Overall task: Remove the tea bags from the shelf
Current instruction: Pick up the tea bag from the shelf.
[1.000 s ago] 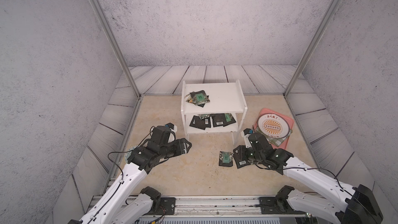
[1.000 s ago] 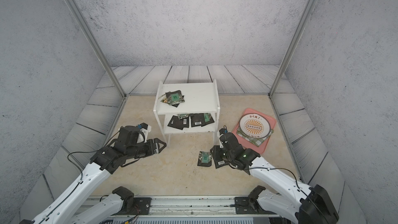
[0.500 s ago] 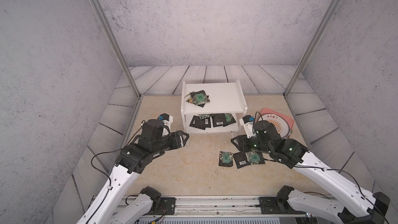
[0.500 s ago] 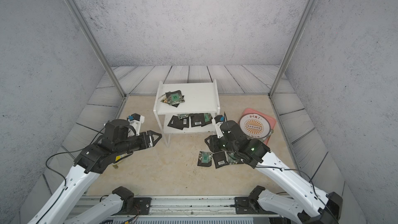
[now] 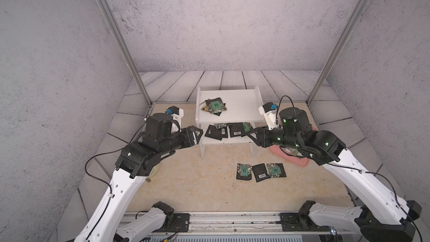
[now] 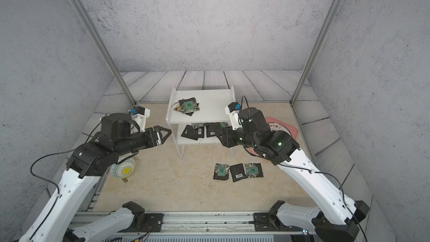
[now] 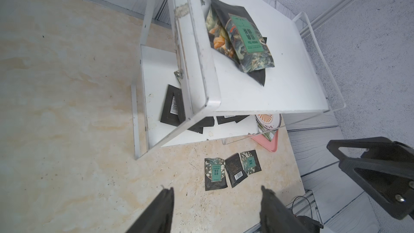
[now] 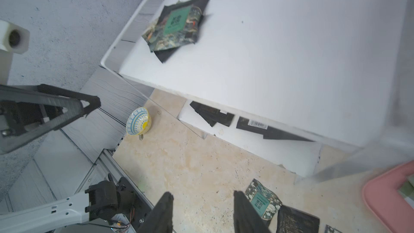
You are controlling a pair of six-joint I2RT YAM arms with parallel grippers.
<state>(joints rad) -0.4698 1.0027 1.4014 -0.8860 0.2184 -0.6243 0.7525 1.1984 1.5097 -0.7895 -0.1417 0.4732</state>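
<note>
Tea bags (image 5: 215, 106) heaped on the top board of the shelf (image 5: 242, 112), more on its lower board, three already down on the table (image 5: 197, 182). Flanking the lower tier: left gripper (image 5: 197, 133) and right gripper (image 5: 251, 133), jaws parted, empty. Seemingly between picks; next calls for sliding in level and pinching one sachet's edge

Two arms on me: left arm (image 5: 121, 189) and right arm (image 5: 363, 182), both white shells with small round holes down the sides. Elbows and wrists are black, blocky housings. Green lights (image 5: 284, 120) dot my right one. Thin black cables (image 5: 85, 166) run off each arm. A white camera mount (image 5: 176, 114) with a blue plug tops each wrist. Left gripper (image 7: 216, 188) and right gripper (image 8: 203, 194): my fingers (image 7: 161, 211) are matte black and tapering, open triangular frames from the side, with a silver screw (image 7: 397, 197) near the base. Shoulder joints (image 5: 164, 209) are black.
</note>
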